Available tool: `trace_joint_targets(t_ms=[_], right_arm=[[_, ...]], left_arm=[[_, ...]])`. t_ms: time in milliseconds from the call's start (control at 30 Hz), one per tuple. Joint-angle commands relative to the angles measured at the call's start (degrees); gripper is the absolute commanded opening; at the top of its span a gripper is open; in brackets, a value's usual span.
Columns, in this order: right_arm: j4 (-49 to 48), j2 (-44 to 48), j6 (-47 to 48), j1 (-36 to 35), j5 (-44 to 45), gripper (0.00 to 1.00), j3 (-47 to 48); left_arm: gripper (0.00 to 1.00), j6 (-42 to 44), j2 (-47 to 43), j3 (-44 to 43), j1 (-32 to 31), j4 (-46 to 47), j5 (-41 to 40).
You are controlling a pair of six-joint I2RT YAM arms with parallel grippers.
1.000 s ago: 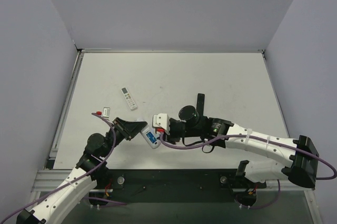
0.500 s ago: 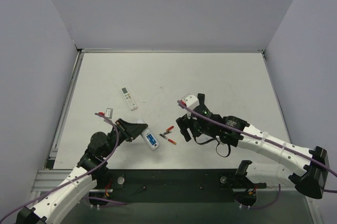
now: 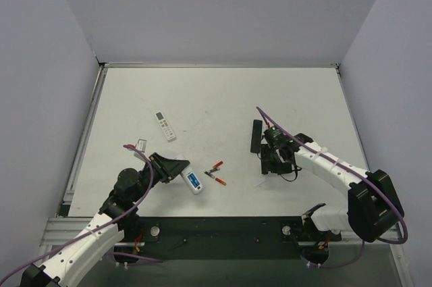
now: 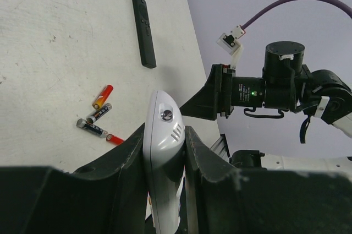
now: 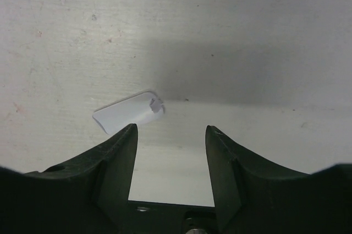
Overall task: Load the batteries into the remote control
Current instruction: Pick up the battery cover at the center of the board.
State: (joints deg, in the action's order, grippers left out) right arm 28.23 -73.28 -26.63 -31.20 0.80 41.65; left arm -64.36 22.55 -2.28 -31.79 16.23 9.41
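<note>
My left gripper [image 3: 177, 169] is shut on the white remote control [image 3: 192, 179] and holds it with a broad face up near the table's front. In the left wrist view the remote [image 4: 162, 157] is clamped between both fingers. A blue patch [image 3: 195, 179] shows in its upper face; I cannot tell whether it is the blue batteries. My right gripper [image 3: 268, 165] is open and empty, low over the table at the right. A small white cover plate [image 5: 129, 112] lies on the table just beyond its left fingertip [image 5: 124, 140].
Red cells [image 3: 216, 165] and a dark grey cell [image 3: 210, 176] lie just right of the held remote; they also show in the left wrist view [image 4: 103, 96]. A slim black remote [image 3: 256, 136] lies by the right gripper. Another white remote [image 3: 165, 125] lies at the back left.
My right gripper has left the held remote and swung right to beside the black remote. The loose cells it had covered now show. My left gripper still holds the remote.
</note>
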Motion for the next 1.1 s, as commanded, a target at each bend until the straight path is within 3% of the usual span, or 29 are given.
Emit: trace_joint_targets(t_ms=[0, 467, 933, 1067], right_arm=[[-0.72, -3.71, -0.53, 0.26, -6.33, 0.46, -0.51], [-5.29, -10.83, 0.44, 0.44, -7.04, 0.32, -1.39], [-6.69, -14.17, 2.73, 0.35, -8.7, 0.3, 0.28], [-6.78, -14.09, 3.16, 0.35, -9.32, 0.21, 0.28]], left_arm=[[0.0, 0.64, -1.63, -0.27, 0.15, 0.39, 0.0], [0.0, 0.37, -1.45, -0.7, 0.33, 0.29, 0.7], [0.0, -0.68, -0.84, -0.62, 0.41, 0.73, 1.23], [0.0, -1.12, -0.84, -0.53, 0.41, 0.82, 1.23]])
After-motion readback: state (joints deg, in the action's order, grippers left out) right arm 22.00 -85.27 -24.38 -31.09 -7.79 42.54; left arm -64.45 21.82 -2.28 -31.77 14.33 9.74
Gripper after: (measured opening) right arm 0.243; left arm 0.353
